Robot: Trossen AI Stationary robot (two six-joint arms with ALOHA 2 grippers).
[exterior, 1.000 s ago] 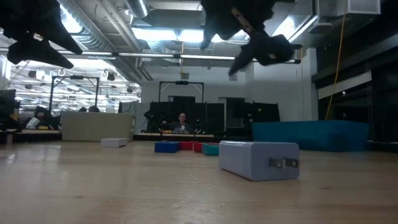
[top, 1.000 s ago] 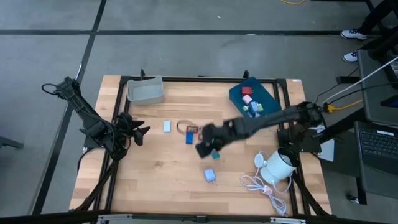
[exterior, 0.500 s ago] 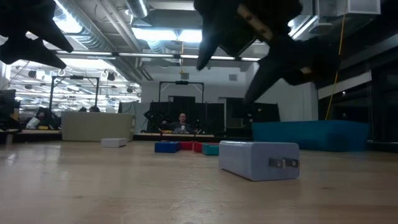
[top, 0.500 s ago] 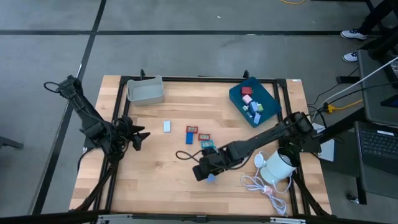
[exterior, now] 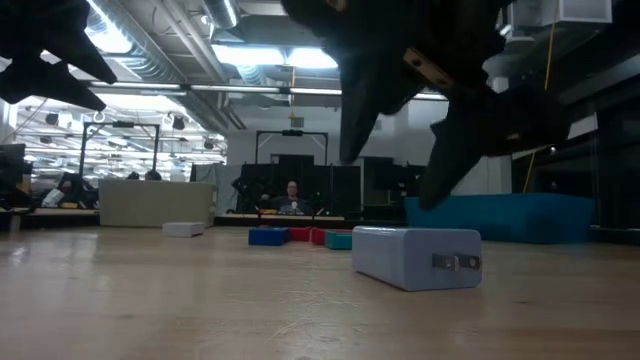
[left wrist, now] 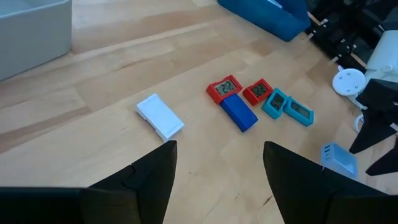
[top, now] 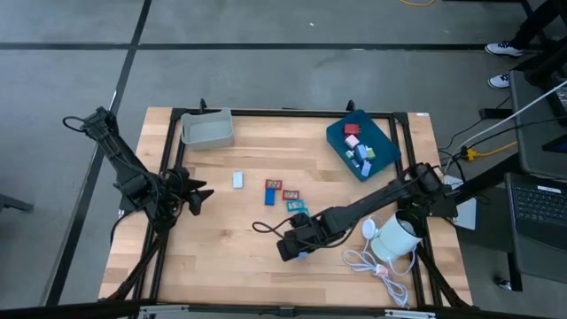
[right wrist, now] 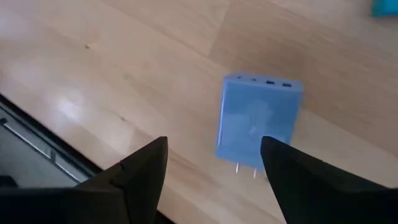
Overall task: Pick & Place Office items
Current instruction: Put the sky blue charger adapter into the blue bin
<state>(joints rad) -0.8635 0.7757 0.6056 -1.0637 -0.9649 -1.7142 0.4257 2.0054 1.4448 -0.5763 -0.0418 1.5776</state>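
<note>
Near the front middle of the tabletop (top: 221, 257), the right pincer (top: 291, 248) hangs just above a light blue plug block (right wrist: 257, 123) lying flat on the wood, its fingers (right wrist: 140, 180) spread wide and holding nothing. Farther back lie two red pieces (left wrist: 224, 88), a dark blue piece (left wrist: 239, 113) and two teal pieces (left wrist: 275, 102) close together, with a pale blue flat piece (left wrist: 160, 116) apart from them. More pieces sit in the blue tray (top: 337, 137). Over the tabletop's left edge waits the left pincer (top: 197, 190), spread too
</note>
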